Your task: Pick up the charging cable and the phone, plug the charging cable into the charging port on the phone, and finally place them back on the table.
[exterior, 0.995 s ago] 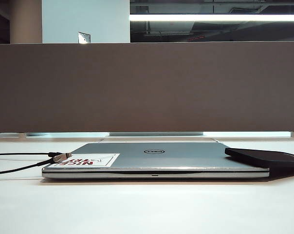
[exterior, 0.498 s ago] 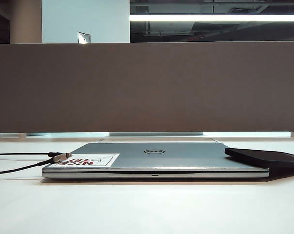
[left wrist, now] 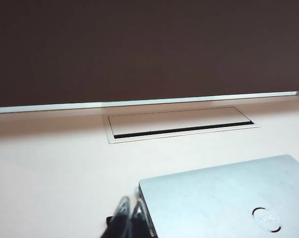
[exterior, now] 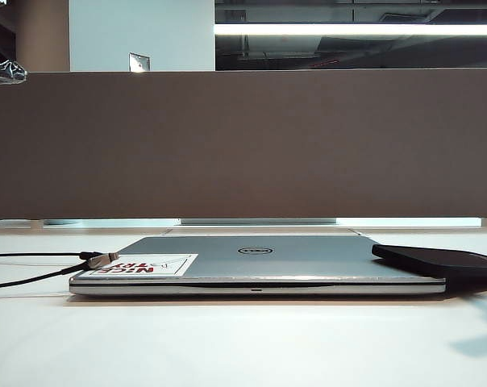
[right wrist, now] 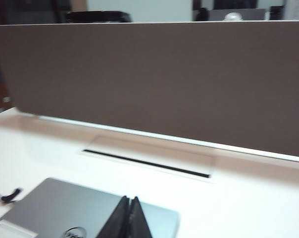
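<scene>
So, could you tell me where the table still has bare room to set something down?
The table is bare in front of the laptop, and behind it up to the divider panel. Crowded: charging cable at the laptop's left corner, phone on its right. Left gripper and right gripper hover shut above.

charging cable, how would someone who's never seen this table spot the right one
Find the closed silver laptop in the middle of the white table. At its left corner, by the red-lettered sticker, two thin black cords come in from the left edge. The charging cable is the one ending in a small silvery metal plug resting on the lid; the other cord has an all-black plug.
</scene>
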Available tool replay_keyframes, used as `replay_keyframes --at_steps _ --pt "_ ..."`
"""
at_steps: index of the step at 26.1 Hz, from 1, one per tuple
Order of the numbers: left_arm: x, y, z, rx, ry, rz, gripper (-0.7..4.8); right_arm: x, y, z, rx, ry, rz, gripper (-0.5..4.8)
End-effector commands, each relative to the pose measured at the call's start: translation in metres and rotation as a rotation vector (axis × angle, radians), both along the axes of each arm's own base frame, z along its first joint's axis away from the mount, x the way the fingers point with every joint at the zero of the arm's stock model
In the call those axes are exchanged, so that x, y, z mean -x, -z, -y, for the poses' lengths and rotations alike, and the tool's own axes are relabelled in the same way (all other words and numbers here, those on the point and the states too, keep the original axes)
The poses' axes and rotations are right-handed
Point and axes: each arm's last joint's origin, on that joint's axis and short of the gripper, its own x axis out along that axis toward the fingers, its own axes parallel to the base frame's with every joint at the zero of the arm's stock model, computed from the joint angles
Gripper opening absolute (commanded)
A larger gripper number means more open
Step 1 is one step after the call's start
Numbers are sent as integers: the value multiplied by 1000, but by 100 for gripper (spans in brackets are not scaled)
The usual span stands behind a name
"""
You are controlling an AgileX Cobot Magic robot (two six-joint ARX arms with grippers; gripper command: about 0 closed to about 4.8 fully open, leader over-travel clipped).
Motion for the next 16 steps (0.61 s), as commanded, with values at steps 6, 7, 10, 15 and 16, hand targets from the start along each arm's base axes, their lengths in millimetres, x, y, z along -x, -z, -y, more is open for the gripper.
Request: replay_keyframes --at_steps 6,7,10,15,16 --pt "0 -1 0 -32 0 10 -6 16 11 -30 57 -231 -105 -3" --pt "0 0 0 -33 0 6 -6 18 12 -31 66 -250 -116 -3" --pt "0 0 0 -35 0 -1 -6 22 17 -36 101 -293 -154 -3" --pt "-1 2 0 -64 2 0 -6 27 23 -40 158 -353 -198 -2" --pt "-2 3 0 -66 2 -8 -6 28 24 -40 163 -358 -203 -2"
